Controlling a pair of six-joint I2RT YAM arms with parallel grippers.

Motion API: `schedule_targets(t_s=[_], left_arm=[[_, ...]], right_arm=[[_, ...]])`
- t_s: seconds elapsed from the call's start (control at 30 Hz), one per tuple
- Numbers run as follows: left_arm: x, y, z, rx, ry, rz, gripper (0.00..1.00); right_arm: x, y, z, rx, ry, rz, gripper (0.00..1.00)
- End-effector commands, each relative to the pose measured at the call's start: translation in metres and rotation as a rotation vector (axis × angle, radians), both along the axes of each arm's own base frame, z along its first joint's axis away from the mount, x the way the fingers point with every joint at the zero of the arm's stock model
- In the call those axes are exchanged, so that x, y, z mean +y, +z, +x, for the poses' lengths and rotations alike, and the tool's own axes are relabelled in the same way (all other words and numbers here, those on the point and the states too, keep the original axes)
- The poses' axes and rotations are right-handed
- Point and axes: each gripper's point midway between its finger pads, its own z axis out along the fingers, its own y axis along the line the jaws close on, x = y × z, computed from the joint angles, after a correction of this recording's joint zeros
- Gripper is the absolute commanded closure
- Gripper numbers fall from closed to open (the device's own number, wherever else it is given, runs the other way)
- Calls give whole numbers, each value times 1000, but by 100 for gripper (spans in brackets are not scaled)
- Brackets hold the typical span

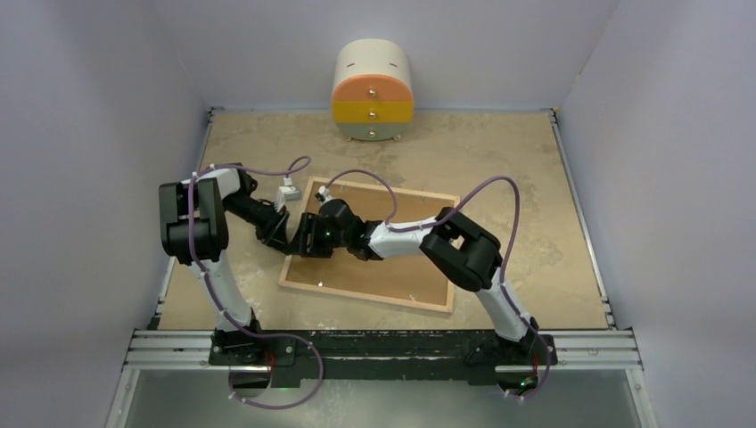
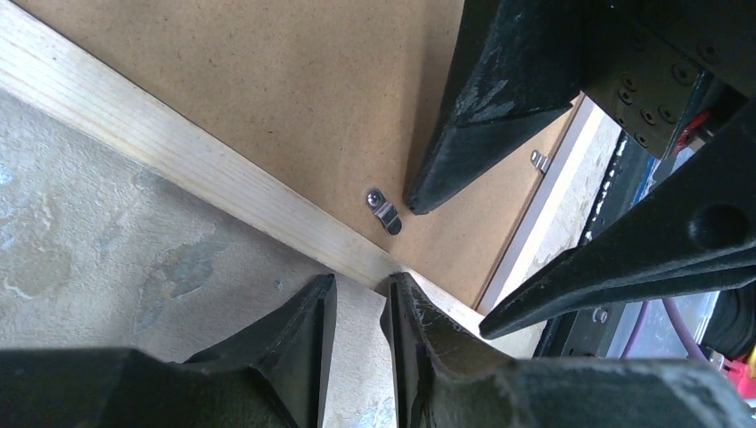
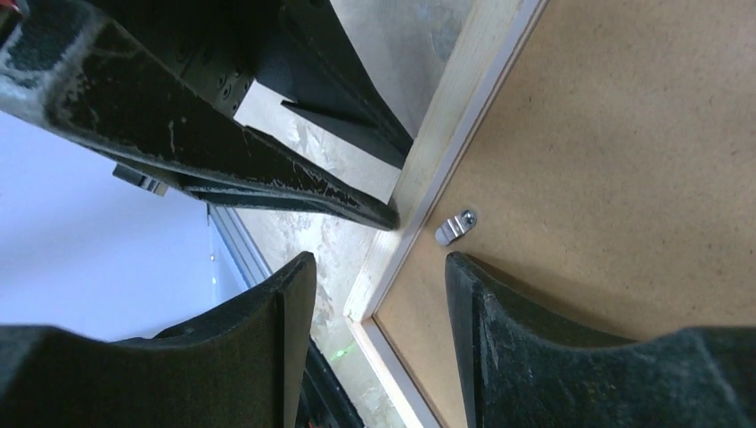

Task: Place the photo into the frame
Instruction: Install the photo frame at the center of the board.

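Showed the frame (image 2: pixel 178 152) lying face down on the worktop (image 1: pixel 499 160), with its light wood rim and brown backing board (image 1: pixel 374 272) turned up. Ran with its long axis left to right across the worktop, twisted slightly so that the right end sat a little nearer the arm bases.

Found no photo in any view. Could not tell whether it lay under the backing board.

Brought both arms together at the frame's left short side, close to a corner. Set the left gripper (image 2: pixel 357 285) just outside the frame, fingertips at the outer edge of the rim, open only by a narrow slit and holding nothing. Judged this a bracing pose, to keep the frame from sliding.

Set the right gripper (image 3: pixel 379 267) astride the same rim, roughly half open and gripping nothing. Kept one finger over the backing board, just beside a small metal clip (image 3: pixel 455 226), and the other outside the frame, over bare worktop. Judged this a reach for the clip, or for the edge of the backing board.
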Motion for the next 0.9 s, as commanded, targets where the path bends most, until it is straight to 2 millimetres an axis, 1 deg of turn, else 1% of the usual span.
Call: schedule_targets(t_s=[0.0,0.17,0.4,0.53,0.67,0.7,0.8,0.87], left_arm=[[0,-13,7,-61,-12,-3,70],[0,-15,5,-57,-13,-5,70],[0,-16,2,-53,-21,-5,71],[0,-16,0,-55,-24,-8,71],[1,-17,0,-56,-29,-2,71],[1,-17,0,-56,-29,0,71],[3,-15,1,-60,-29,5,71],[4,-10,6,-68,-23,-2,70]], right_arm=[[2,-9,14,-50,-36,-41,42],[2,-15,19,-70,-43,-59,45],[6,-19,23,-86,-36,-67,50],[8,-19,24,-88,-36,-63,51],[7,-17,21,-85,-25,-60,51],[6,-16,19,-80,-18,-57,51],[-2,-2,8,-83,20,-43,47],[-12,15,1,-144,63,-30,43]])
